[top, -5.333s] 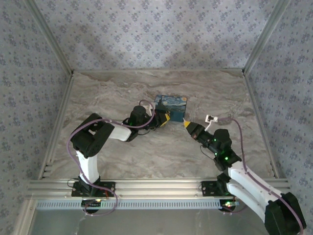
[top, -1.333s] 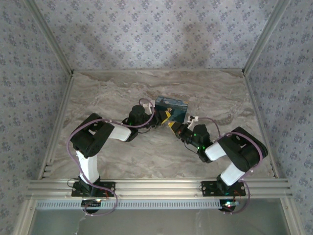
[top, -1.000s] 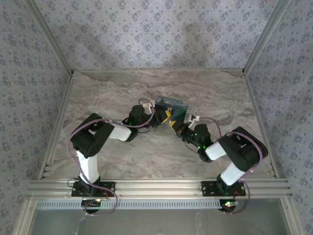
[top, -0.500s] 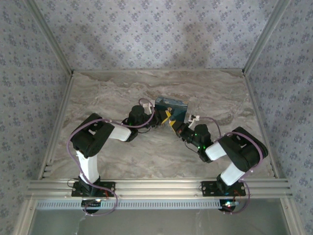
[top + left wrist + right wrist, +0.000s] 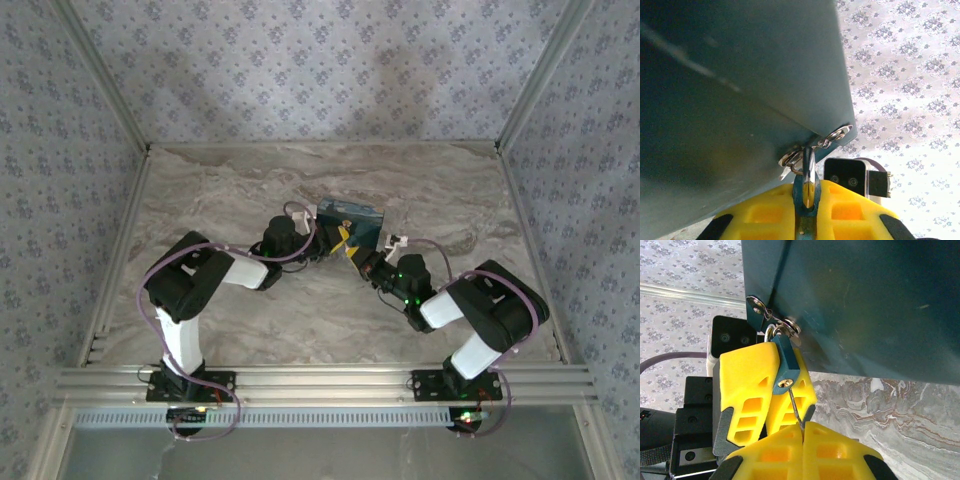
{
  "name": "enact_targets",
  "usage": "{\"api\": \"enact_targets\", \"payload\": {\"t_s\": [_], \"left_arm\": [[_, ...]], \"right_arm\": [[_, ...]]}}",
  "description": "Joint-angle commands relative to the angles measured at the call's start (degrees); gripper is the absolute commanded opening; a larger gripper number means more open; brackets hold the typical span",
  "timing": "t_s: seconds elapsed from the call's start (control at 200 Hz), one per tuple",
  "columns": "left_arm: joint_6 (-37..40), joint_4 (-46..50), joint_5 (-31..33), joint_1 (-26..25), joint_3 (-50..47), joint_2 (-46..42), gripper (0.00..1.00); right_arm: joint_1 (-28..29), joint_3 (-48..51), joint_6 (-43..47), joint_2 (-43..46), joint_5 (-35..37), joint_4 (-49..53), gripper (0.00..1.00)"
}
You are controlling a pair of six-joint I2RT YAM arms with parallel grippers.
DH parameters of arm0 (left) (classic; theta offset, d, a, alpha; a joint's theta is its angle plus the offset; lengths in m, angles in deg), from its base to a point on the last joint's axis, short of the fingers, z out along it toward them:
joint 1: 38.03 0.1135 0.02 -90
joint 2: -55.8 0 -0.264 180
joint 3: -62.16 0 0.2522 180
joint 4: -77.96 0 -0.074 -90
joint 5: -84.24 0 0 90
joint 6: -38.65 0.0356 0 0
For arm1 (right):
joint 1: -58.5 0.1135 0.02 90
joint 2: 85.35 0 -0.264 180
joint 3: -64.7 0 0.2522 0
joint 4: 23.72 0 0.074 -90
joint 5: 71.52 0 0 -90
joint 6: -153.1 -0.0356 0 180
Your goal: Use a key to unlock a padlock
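So the left fingers (image 5: pixel 747 385) clamp the blue padlock (image 5: pixel 787 362) hanging off the box (image 5: pixel 352 212) hasp (image 5: pixel 757 307), middle of the table (image 5: pixel 250 190), so it can't swing while the right fingers (image 5: pixel 772 455), pinched on the key (image 5: pixel 795 412), work it into the keyhole (image 5: pixel 784 383)

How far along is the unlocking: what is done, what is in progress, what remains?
Done: the left fingers hold the padlock, and the right fingers pinch the key. In hand: the key's tip sits in the keyhole. Left: turning it; the shackle looks closed through the hasp.
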Motion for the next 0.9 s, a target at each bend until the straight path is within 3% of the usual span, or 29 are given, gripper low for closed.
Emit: {"api": "enact_targets", "payload": {"t_s": [0.0, 0.894], "left_arm": [[-0.1, -4.42, -1.39, -0.57, 0.28, 0.63, 0.11], [-0.28, -4.78, -1.57, -0.84, 0.56, 1.29, 0.11]], "right_arm": [[-0.3, -0.8, -0.61, 0.73, 1.41, -1.53, 0.0], [-0.91, -1.86, -4.08, -1.47, 1.32, -5.21, 0.0]]}}
